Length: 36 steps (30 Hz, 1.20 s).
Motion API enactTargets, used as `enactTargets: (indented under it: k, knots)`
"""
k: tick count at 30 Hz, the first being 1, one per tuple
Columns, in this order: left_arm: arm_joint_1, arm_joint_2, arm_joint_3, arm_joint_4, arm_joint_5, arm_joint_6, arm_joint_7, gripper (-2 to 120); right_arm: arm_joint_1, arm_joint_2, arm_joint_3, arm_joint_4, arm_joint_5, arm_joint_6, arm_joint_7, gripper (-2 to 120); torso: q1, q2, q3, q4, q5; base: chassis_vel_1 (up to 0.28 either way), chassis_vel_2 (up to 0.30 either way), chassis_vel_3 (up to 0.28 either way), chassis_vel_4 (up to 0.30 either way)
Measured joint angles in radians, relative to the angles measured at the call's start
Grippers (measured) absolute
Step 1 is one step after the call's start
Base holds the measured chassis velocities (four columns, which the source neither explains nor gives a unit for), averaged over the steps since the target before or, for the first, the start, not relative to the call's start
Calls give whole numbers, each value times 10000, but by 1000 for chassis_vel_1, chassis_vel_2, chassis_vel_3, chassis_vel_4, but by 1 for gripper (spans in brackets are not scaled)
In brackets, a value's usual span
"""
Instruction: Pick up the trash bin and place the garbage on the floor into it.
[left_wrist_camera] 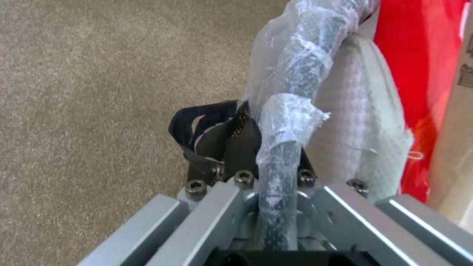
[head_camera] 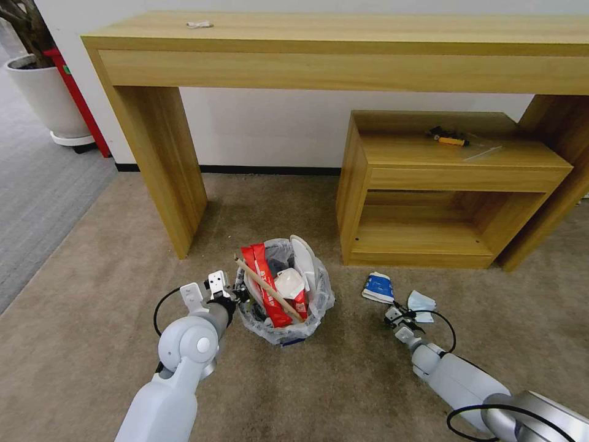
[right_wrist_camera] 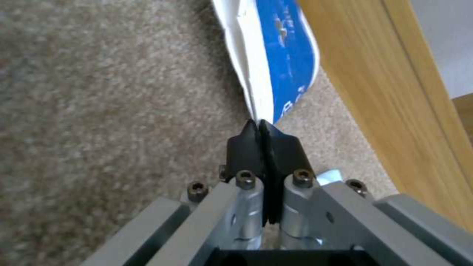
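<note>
1. Our left gripper (head_camera: 240, 293) is clamped on the rim of the trash bin (head_camera: 284, 328). In the left wrist view the bag-wrapped rim (left_wrist_camera: 286, 122) runs straight out from between the jaws, so the bin hangs off the fingertip side of that claw.

2. The bin already holds red snack wrappers (head_camera: 265, 288), a wooden stick (head_camera: 270, 290) lying slantwise across them, and white slippers (head_camera: 303, 261). All of it sits just past the left gripper's tips, on the side toward our other arm.

3. Our right gripper (head_camera: 397, 314) is down at the beige carpet (head_camera: 92, 319), with its pads (right_wrist_camera: 246, 146) pressed together. In the right wrist view their tips meet at the near corner of the blue-white packet (right_wrist_camera: 276, 55). We cannot tell whether that corner is truly pinched or only touched.

4. The relation that matters: the packet lies directly ahead of the right claw, its long axis running away from the tips in roughly the line the fingers point, beside the low wooden shelf (head_camera: 429, 184).

5. The pale blue mask (head_camera: 421, 301) lies just beside the right gripper, close to its outer side.

6. We judge the right arm the nearer one for both leftover pieces. The bin stands well off to its inner side, between our two arms.
</note>
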Motion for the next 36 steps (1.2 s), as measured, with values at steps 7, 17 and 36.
enactTargets:
  k: [7,17,36]
  knots:
    - [-78,29,-12,168,7,-3,5,0,-121,-771,-28,883,51,5,141,0,0,0,0,-2,0,0,0,0,0]
    - [-398,-62,145,807,175,-21,22,0,-493,-2305,-124,3789,837,-278,580,0,-2,2,-2,-1,2,0,0,0,0]
    - [-1017,322,713,1714,174,7,-146,0,-645,-5783,111,9734,1705,260,752,0,-3,4,-3,0,4,0,0,0,0]
